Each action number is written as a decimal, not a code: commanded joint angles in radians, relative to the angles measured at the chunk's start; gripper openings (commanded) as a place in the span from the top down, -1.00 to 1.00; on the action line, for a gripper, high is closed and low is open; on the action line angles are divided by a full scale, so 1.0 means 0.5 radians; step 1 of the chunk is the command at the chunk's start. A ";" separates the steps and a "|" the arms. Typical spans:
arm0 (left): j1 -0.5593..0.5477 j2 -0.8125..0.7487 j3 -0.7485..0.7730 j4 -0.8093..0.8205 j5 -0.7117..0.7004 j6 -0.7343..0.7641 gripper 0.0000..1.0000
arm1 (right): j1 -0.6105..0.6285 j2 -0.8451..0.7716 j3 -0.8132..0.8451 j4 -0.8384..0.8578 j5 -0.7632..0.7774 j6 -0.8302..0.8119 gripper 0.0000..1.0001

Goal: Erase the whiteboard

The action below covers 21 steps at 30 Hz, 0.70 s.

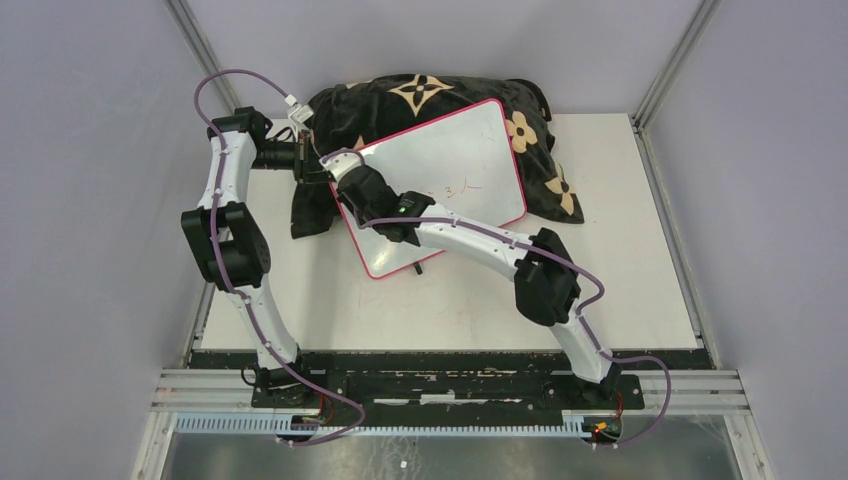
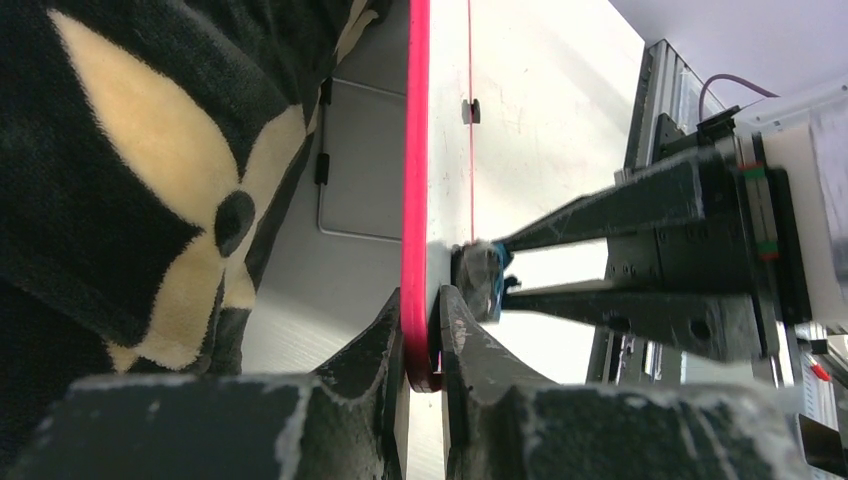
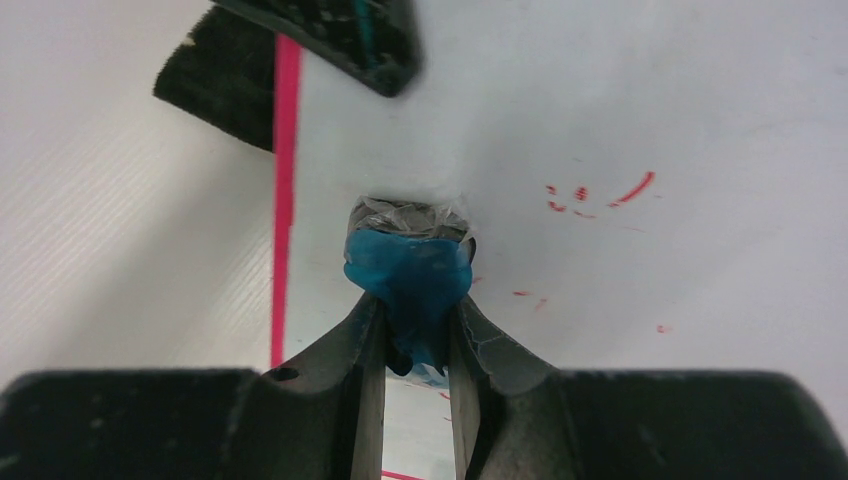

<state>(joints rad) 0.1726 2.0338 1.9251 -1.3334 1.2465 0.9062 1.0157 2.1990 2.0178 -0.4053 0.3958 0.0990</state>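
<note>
Here the whiteboard (image 1: 455, 165) leans tilted on the black floral cushion (image 1: 420, 95), with a few red marks (image 3: 600, 192) on it. The left gripper (image 2: 422, 315) is closed on its pink edge; the right gripper (image 3: 415, 320) clamps a blue eraser (image 3: 410, 270) against the white surface

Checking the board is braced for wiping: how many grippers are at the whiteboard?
2. The left gripper clamps the whiteboard's pink-framed edge; the right gripper, beside it, presses a blue eraser against the white face.
</note>
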 commanded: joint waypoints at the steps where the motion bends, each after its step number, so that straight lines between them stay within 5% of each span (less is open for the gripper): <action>1: -0.034 -0.073 0.031 0.026 -0.067 0.182 0.94 | -0.230 -0.126 -0.140 0.045 0.220 -0.021 0.99; 13: -0.035 -0.080 0.050 0.028 -0.081 0.173 0.94 | -0.671 -0.540 -0.702 0.209 0.238 0.047 0.99; 21: -0.035 -0.069 0.048 0.026 -0.075 0.168 0.94 | -0.598 -0.459 -0.524 0.133 0.015 0.096 0.99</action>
<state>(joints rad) 0.1619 2.0338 1.9251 -1.3388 1.2533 0.9058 0.6796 1.9308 1.6794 -0.3534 0.4194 0.1329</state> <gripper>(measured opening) 0.193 0.307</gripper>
